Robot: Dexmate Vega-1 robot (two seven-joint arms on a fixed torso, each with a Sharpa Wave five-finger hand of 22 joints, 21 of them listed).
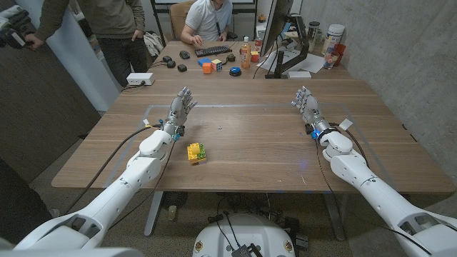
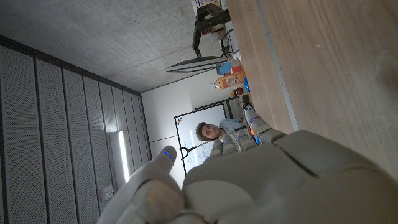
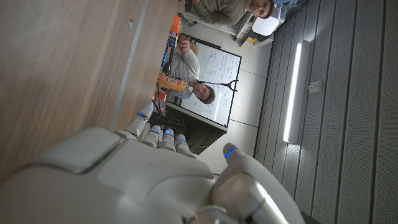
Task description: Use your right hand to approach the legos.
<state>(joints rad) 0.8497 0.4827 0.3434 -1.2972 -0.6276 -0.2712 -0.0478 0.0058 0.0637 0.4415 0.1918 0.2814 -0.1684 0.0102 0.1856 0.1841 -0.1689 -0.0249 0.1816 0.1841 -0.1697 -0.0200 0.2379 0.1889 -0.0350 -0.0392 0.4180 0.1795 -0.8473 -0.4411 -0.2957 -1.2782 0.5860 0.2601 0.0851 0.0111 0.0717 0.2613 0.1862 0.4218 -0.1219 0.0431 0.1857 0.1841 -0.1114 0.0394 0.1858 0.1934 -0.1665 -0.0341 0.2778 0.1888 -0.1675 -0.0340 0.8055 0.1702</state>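
A small stack of yellow and green legos [image 1: 197, 152] sits on the wooden table [image 1: 250, 139], left of its middle and near the front edge. My right hand [image 1: 308, 108] stands on the right side of the table, fingers apart and holding nothing, well to the right of the legos. My left hand [image 1: 178, 112] is open too, fingers reaching away, a short way behind and left of the legos. The palm of the right hand [image 3: 155, 180] shows in the right wrist view, and the palm of the left hand [image 2: 261, 180] in the left wrist view.
A second table behind holds a keyboard [image 1: 213, 51], puzzle cubes [image 1: 208, 67], a bottle [image 1: 245, 53], a monitor stand [image 1: 285, 64] and a white box [image 1: 140, 79]. A person sits at it [image 1: 209, 18]; another stands at back left [image 1: 114, 28]. A white tag [image 1: 345, 124] lies near my right wrist.
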